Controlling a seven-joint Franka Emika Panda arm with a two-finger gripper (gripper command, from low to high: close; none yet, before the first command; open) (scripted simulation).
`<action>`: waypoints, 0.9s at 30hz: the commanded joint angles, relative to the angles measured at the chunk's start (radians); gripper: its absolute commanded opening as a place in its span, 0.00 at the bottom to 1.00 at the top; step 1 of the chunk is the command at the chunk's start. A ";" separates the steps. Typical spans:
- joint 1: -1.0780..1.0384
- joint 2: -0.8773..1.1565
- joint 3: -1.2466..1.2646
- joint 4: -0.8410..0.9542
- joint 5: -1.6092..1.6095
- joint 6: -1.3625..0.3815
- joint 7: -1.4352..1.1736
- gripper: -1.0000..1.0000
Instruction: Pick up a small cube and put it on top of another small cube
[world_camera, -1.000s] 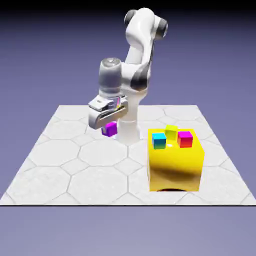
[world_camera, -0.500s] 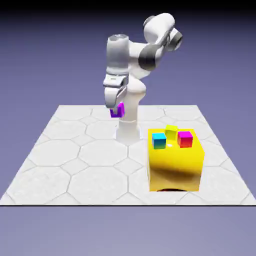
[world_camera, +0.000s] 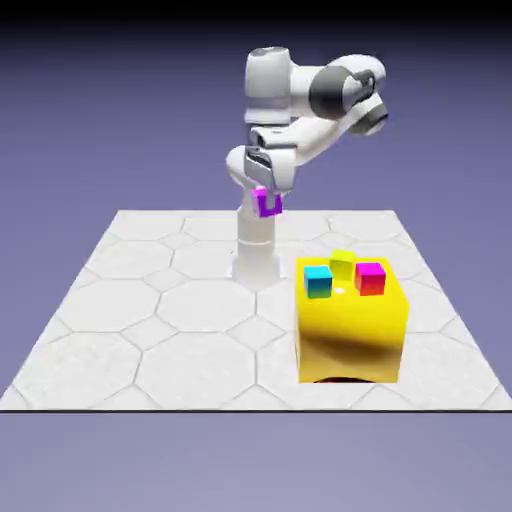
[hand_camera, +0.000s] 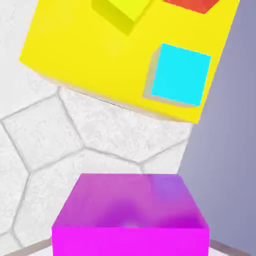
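My gripper (world_camera: 267, 196) hangs high above the table, shut on the small cube (world_camera: 268, 204), which is magenta and purple. That cube (hand_camera: 130, 220) fills the bottom of the hand view and hides both fingertips. Below and to the exterior view's right stands the big yellow block (world_camera: 350, 330). On its top sit a cyan cube (world_camera: 318, 282), a small yellow cube (world_camera: 344, 263) and a magenta-topped cube with red sides (world_camera: 370, 278). In the hand view the yellow block (hand_camera: 100, 60) lies ahead with the cyan cube (hand_camera: 180, 75) on it.
The white hexagon-tiled table (world_camera: 150, 320) spreads around the block. The robot's white base column (world_camera: 257, 255) stands to the left of the block. In the hand view the table's edge (hand_camera: 192, 145) runs down the right.
The arm has risen and swung toward the exterior view's right, carrying the small cube up from low over the table to a spot nearer the yellow block.
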 joint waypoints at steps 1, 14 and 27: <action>-0.009 0.023 0.005 0.003 0.021 -0.016 -0.044 0.00; -0.125 0.317 0.075 0.041 0.271 -0.230 -0.609 0.00; -0.164 0.564 0.231 0.008 0.535 -0.325 -0.978 0.00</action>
